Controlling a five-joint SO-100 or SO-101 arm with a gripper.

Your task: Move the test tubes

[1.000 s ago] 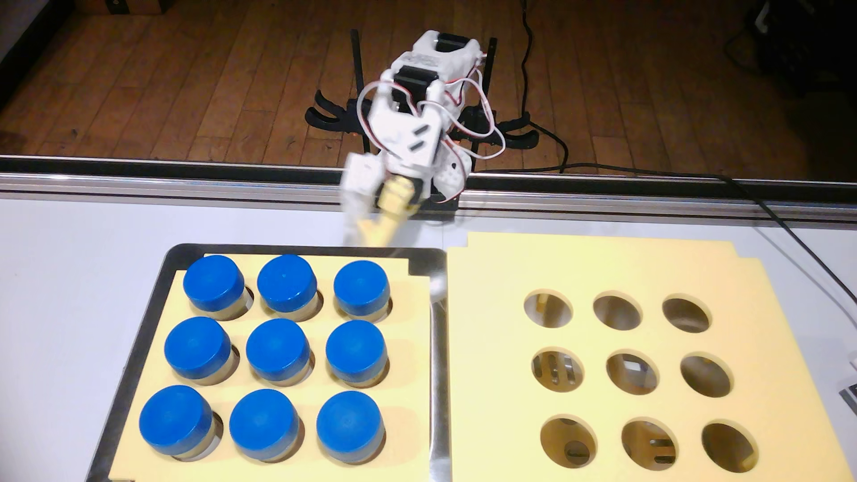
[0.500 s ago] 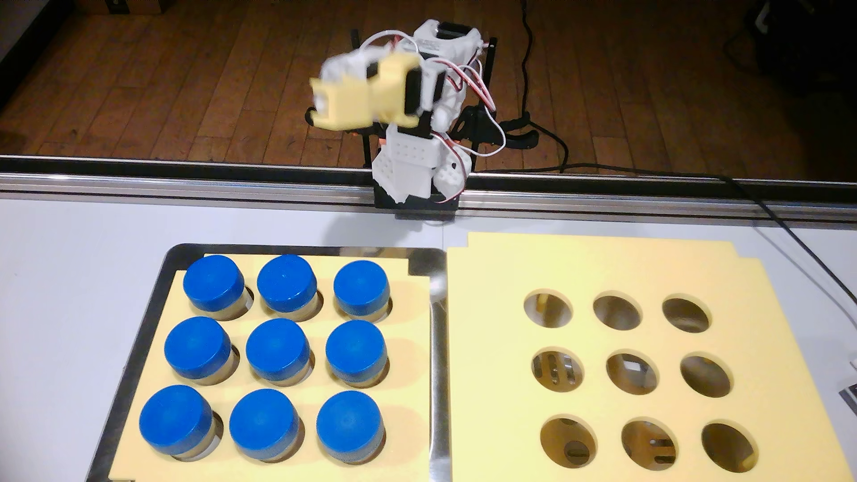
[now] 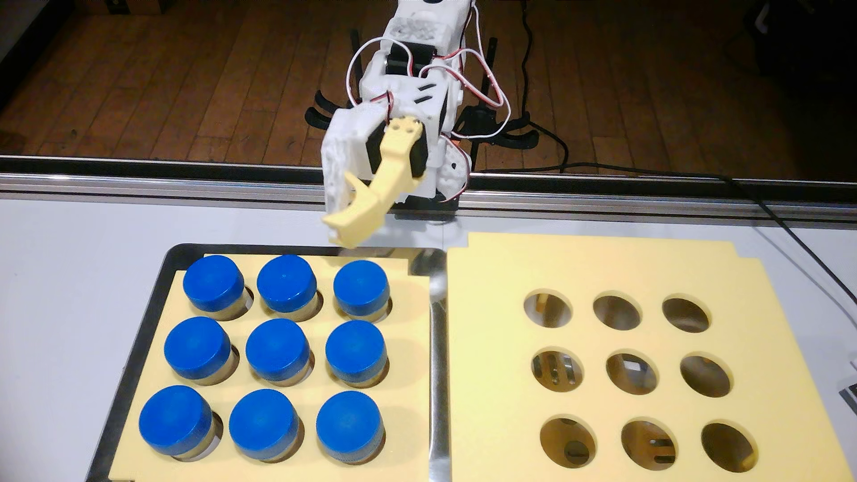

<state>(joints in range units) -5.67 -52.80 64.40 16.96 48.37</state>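
Note:
Several test tubes [image 3: 277, 345] with wide blue caps stand in rows in the holes of a pale yellow foam rack [image 3: 410, 338], which fills a metal tray [image 3: 185, 250] on the left of the fixed view. My gripper [image 3: 336, 225] has a white finger [image 3: 335, 157] and a yellow finger [image 3: 378, 194]. It hangs tilted down-left, just above the tray's far rim, behind the back row of tubes and touching none. Its jaws lie close together with nothing between them.
A second pale yellow foam rack [image 3: 603, 269] lies to the right of the tray, its round holes [image 3: 617, 313] holding no tubes. The arm's base [image 3: 431, 204] is clamped to the table's far rail. Black cables [image 3: 788, 236] run along the far right.
Half a second ago the gripper was swung up high behind the table edge. It has since come down and forward to the tray's far rim. The tubes have not moved.

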